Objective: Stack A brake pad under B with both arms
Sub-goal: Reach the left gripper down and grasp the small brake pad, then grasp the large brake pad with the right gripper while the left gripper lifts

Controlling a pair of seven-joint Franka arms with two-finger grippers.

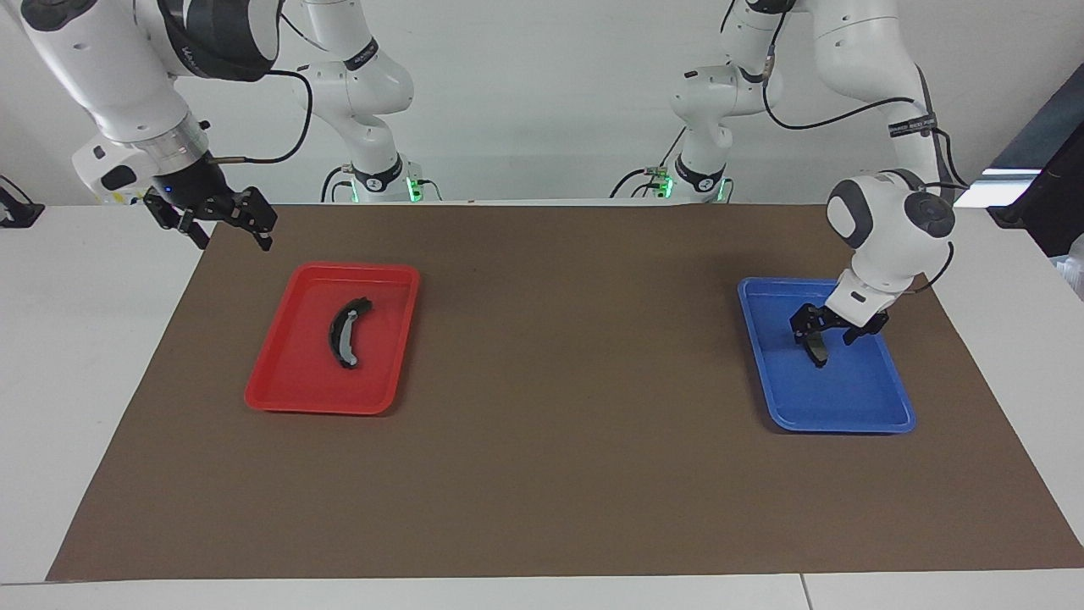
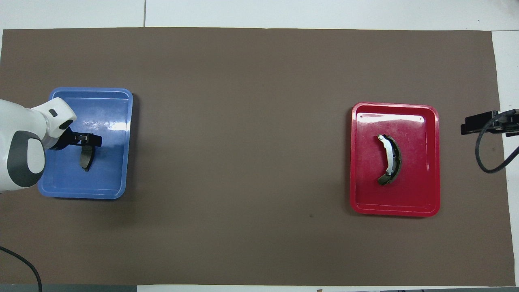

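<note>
The A brake pad (image 1: 815, 349), short and dark grey, lies in the blue tray (image 1: 855, 398) at the left arm's end of the table; it also shows in the overhead view (image 2: 86, 157). My left gripper (image 1: 828, 333) is low over this pad inside the tray, fingers apart on either side of it. I cannot tell whether they touch it. B (image 1: 347, 332), the long curved black pad with a light strip, lies in the red tray (image 1: 288, 381); it also shows in the overhead view (image 2: 390, 159). My right gripper (image 1: 222, 222) waits open and empty, raised over the mat's edge beside the red tray.
A brown mat (image 1: 559, 424) covers most of the white table. The two trays sit near opposite ends of it, the blue tray (image 2: 109, 182) and the red tray (image 2: 421, 198). A black cable (image 2: 488, 156) hangs by the right gripper (image 2: 482, 123).
</note>
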